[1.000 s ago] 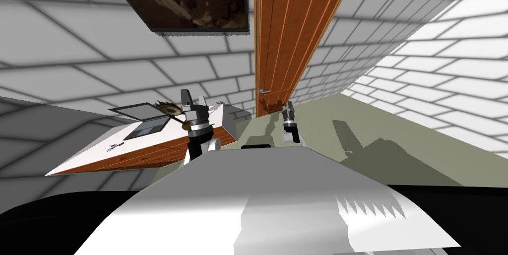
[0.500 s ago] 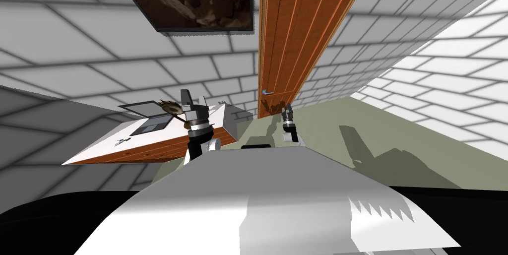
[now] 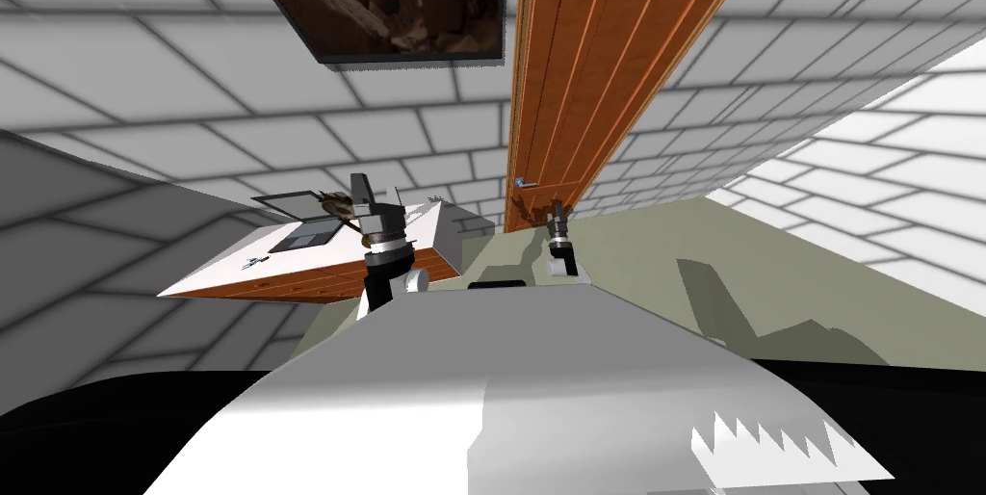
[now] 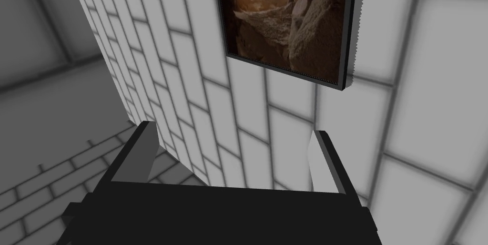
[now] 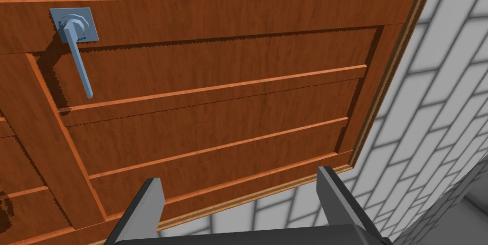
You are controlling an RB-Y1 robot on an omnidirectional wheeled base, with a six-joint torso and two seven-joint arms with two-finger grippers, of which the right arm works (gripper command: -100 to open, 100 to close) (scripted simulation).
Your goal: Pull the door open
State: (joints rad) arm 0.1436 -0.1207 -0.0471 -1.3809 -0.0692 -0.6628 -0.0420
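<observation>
Two hands showed in the head view. The left hand (image 3: 376, 195) stood raised over the white tabletop (image 3: 289, 266). The right hand (image 3: 556, 214) pointed at the brown wooden door (image 3: 578, 85), a little apart from its small lever handle (image 3: 525, 183).

In the left wrist view the left fingers (image 4: 143, 156) stood wide apart and held nothing.

In the right wrist view the right fingers (image 5: 150, 204) were also spread wide, with nothing between them. The door panel lay just ahead, and the grey-blue handle was off to one side of them, not touched.
</observation>
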